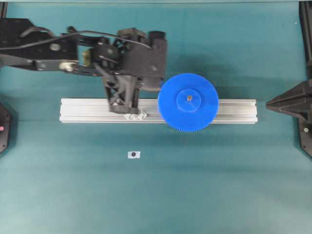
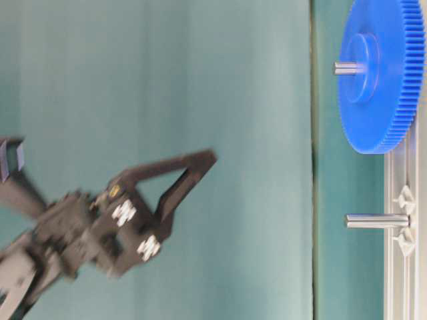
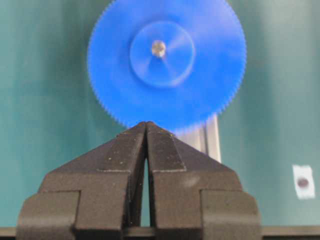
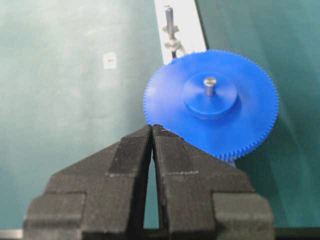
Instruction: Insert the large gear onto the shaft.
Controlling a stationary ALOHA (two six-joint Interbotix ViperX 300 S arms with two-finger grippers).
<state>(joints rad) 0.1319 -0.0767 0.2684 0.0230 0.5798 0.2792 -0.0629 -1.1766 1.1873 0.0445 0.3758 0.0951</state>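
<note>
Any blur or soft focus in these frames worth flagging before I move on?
Table-level view: the left arm and its pincer are smeared by motion blur, while the large gear and shaft stay sharp. Left wrist view: the gear's teeth are soft and slightly smeared. Right wrist view: the gear is crisp, the shut right pincer up close a little soft. Overhead view: evenly lit, no glare.

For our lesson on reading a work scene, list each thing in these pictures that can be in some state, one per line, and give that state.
large gear: seated flat on the shaft, held by nothing.
shaft: upright, tip poking through the gear's hub.
second peg: bare, nothing on it.
aluminium rail: lying flat on the table, carrying both pegs.
left gripper: shut, empty, clear of the gear.
right gripper: shut, empty.
</note>
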